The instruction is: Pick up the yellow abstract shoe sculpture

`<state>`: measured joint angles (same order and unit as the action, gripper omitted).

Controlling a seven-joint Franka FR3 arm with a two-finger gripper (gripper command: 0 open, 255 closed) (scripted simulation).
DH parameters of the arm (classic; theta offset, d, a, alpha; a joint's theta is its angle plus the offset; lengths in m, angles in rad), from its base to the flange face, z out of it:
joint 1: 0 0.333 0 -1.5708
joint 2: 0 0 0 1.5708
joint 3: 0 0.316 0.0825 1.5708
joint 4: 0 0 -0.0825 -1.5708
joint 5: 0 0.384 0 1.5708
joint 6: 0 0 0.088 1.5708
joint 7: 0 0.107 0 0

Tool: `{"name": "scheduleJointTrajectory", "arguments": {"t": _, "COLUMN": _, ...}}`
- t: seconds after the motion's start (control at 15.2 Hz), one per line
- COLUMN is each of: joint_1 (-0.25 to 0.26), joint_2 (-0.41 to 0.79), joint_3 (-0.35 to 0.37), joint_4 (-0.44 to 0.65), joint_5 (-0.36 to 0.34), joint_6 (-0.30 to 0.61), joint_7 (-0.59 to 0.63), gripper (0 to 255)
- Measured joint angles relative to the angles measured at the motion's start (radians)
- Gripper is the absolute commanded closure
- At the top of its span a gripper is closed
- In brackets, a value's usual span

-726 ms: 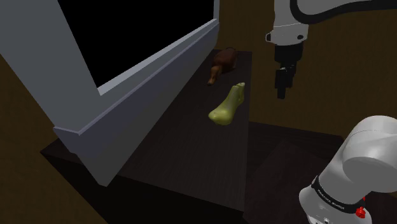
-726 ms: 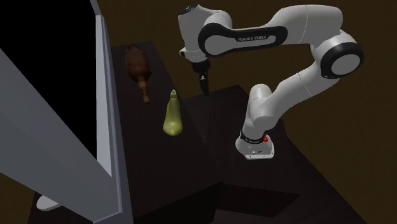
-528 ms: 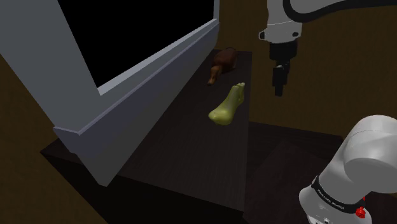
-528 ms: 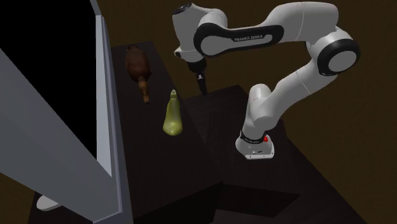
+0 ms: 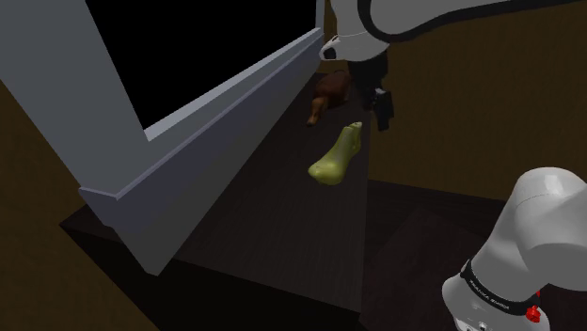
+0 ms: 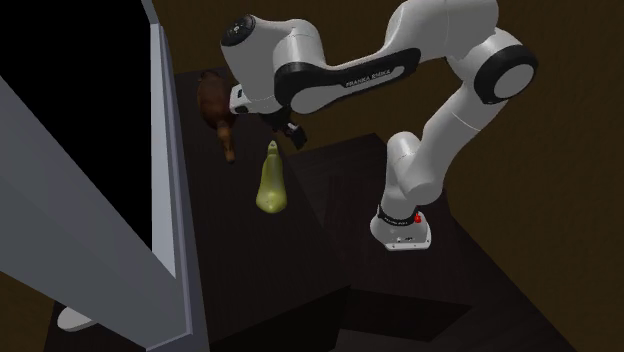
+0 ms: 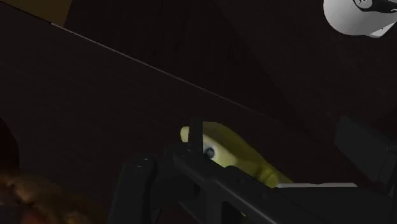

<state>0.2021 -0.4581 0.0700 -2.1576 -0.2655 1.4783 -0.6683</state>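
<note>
The yellow shoe sculpture point(image 5: 336, 157) lies on the dark tabletop point(image 5: 273, 216), its ankle end pointing to the far end. In the second exterior view the shoe point(image 6: 270, 184) lies just below the hand. My black gripper point(image 5: 382, 110) hangs tilted just beyond the shoe's ankle end, slightly toward the shoulder view's right, and clear of it. The gripper point(image 6: 293, 136) holds nothing. In the wrist view the yellow shoe point(image 7: 234, 147) shows past the dark hand, between two fingers that stand apart.
A brown sculpture point(image 5: 330, 92) lies at the table's far end, close behind the gripper. A large grey slanted panel point(image 5: 179, 141) runs along the table's left side in the shoulder view, with a black area behind it. The white arm base point(image 6: 402, 228) sits on the dark stand.
The arm has swung toward the shoulder view's left and come down. The gripper went from off the table's edge to just beside the shoe's ankle end. The shoe has not moved.
</note>
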Motion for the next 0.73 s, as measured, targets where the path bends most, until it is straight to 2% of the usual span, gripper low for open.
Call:
{"name": "scheduleJointTrajectory", "arguments": {"t": 0.33, "joint_1": 0.102, "joint_2": 0.067, "joint_3": 0.066, "joint_4": 0.059, "joint_5": -0.090, "joint_6": 0.031, "joint_7": -0.243, "gripper": 0}}
{"name": "scheduleJointTrajectory", "arguments": {"t": 0.73, "joint_1": 0.114, "joint_2": 0.076, "joint_3": 0.070, "joint_4": 0.001, "joint_5": -0.102, "joint_6": 0.098, "joint_7": -0.253, "gripper": 0}}
